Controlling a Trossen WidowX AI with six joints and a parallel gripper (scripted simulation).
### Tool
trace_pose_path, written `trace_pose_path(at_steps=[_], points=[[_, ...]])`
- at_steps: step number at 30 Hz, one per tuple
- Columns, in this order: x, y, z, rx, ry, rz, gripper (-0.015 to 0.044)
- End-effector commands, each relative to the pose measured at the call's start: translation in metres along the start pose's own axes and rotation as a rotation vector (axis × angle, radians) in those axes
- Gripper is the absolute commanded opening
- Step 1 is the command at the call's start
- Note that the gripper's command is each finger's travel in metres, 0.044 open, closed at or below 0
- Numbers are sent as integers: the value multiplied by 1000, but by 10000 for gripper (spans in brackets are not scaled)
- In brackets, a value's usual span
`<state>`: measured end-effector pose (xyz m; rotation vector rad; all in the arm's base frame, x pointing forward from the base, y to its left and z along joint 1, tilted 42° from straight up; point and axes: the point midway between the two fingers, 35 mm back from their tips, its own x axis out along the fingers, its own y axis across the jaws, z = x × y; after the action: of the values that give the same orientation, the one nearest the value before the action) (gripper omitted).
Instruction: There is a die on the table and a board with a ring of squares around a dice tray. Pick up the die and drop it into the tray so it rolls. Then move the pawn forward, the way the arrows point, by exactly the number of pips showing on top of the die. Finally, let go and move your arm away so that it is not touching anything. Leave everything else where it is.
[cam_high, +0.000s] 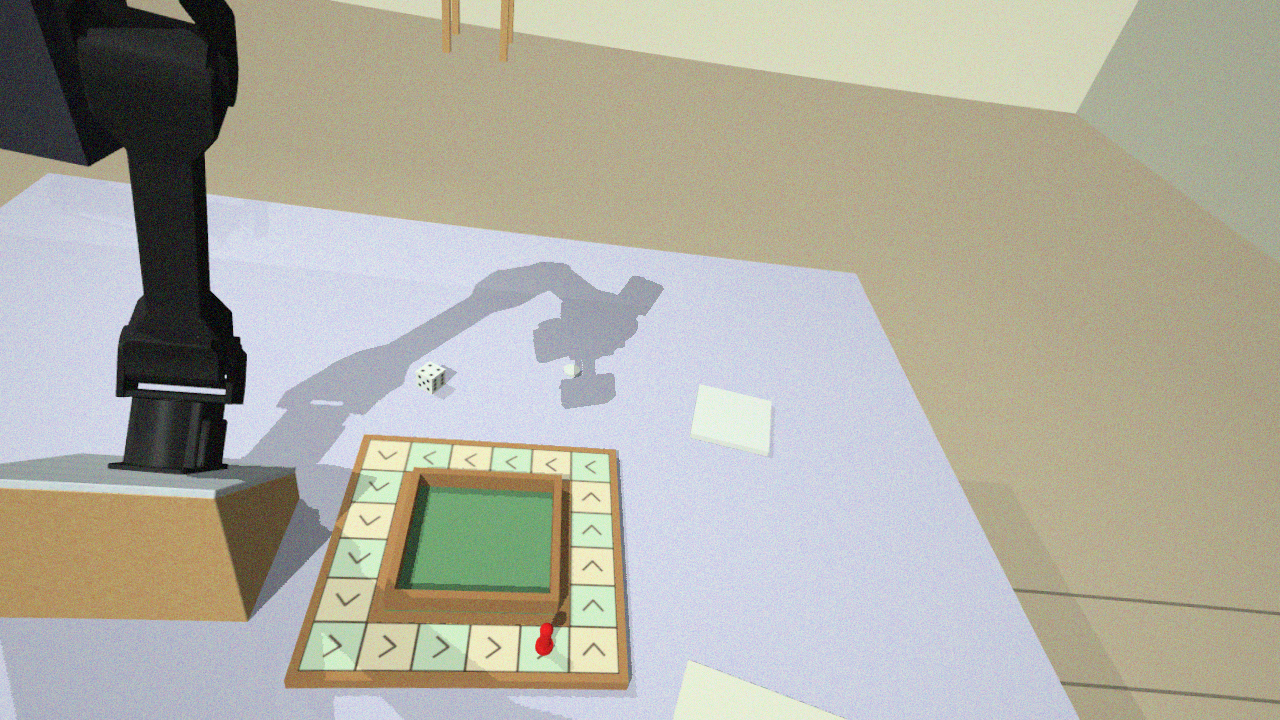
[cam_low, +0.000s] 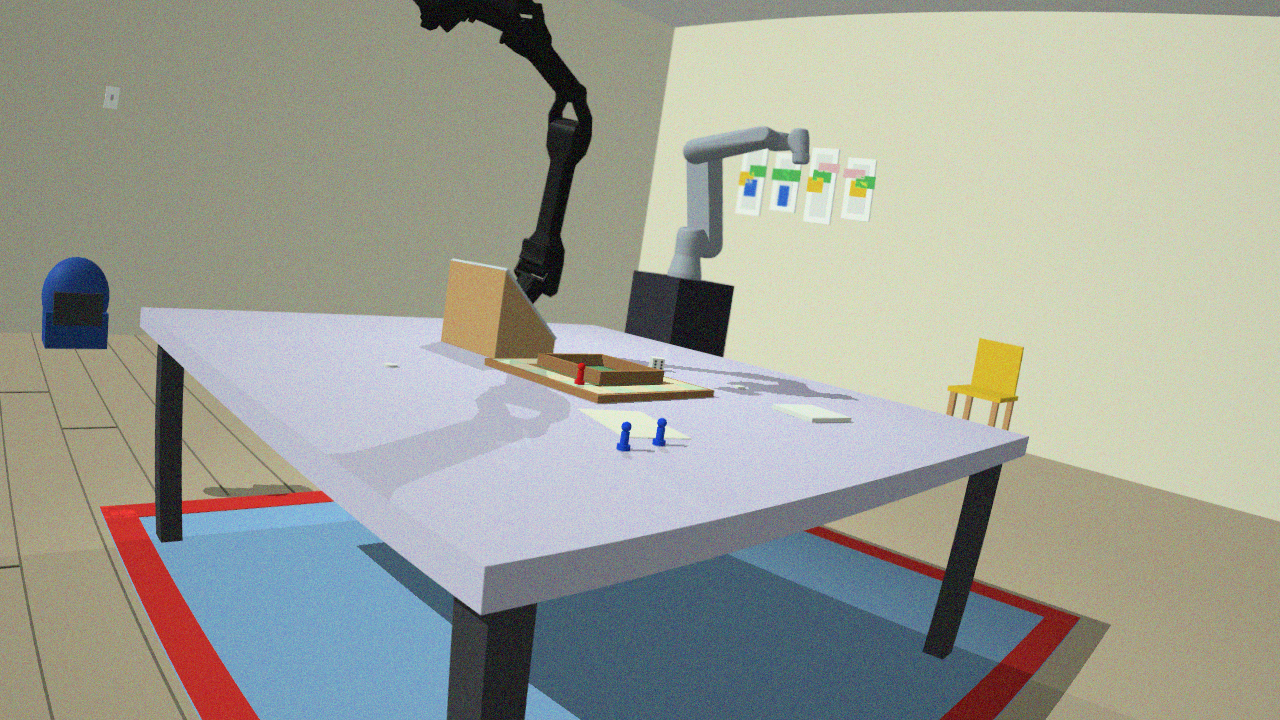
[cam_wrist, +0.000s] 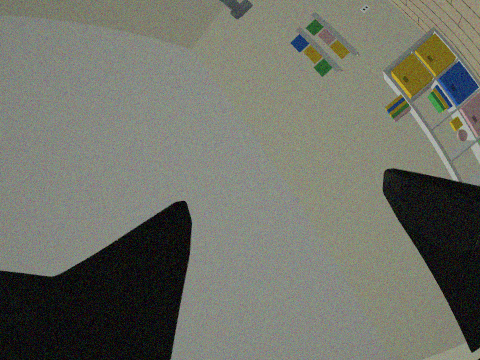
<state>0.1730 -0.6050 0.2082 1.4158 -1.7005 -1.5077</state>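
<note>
Arm raised, jaws apart and empty.
The die (cam_high: 431, 377) sits on the bench (cam_high: 805, 537) far below the jaws, beside the board (cam_high: 458, 677); the pawn (cam_high: 543, 639) stands on a bottom-row square.

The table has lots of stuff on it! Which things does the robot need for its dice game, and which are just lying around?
For the game:
die
board
dice tray
red pawn
gripper, jaws wide apart, holding nothing

Just lying about:
two blue pawns
small white object
white pad
pale sheet beneath the blue pawns
</note>
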Motion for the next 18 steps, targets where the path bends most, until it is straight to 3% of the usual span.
trace_pose_path(at_steps=[1,5,18], points=[[-2,-1,-1,-7,2,-1,374],[-45,-17,-29,-142,86,-54,275],[-240,-106,-99,-608,592,-312,275]])
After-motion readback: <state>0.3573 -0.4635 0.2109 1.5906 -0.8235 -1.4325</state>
